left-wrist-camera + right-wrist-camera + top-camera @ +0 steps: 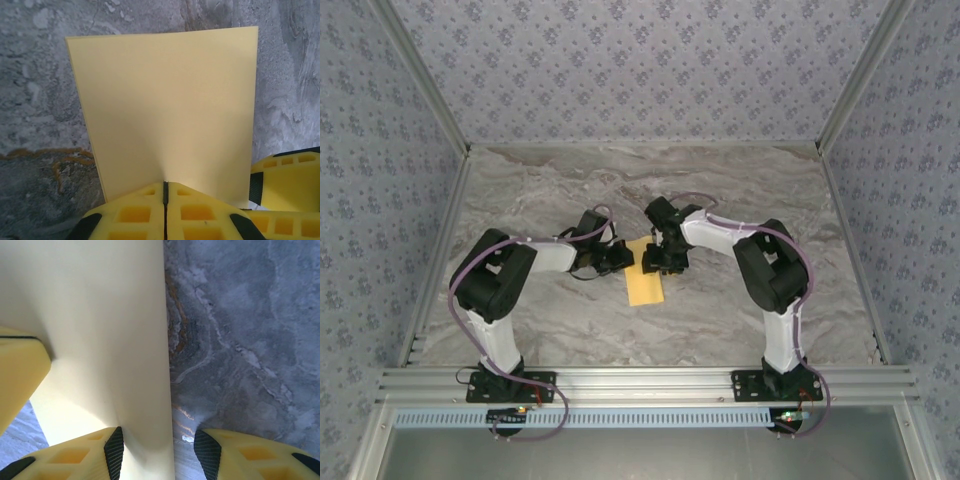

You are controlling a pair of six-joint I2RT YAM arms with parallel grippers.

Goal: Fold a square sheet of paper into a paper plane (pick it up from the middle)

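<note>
Left gripper [165, 184] pinched yellow sheet [165, 100] about midway along its length, jaws together; right gripper [159, 442] stood half-open astride the sheet's right edge.

A grey marble-patterned tabletop [540, 200] with pale veins forms the floor of the cell (a rust-orange streak [55, 155] crosses it in the left wrist view). Walls [640, 70] in a small blue floral print rise on three sides, framed by aluminium posts [420, 75]. An aluminium rail [640, 380] and a blue strip [640, 417] run along the near edge.
</note>
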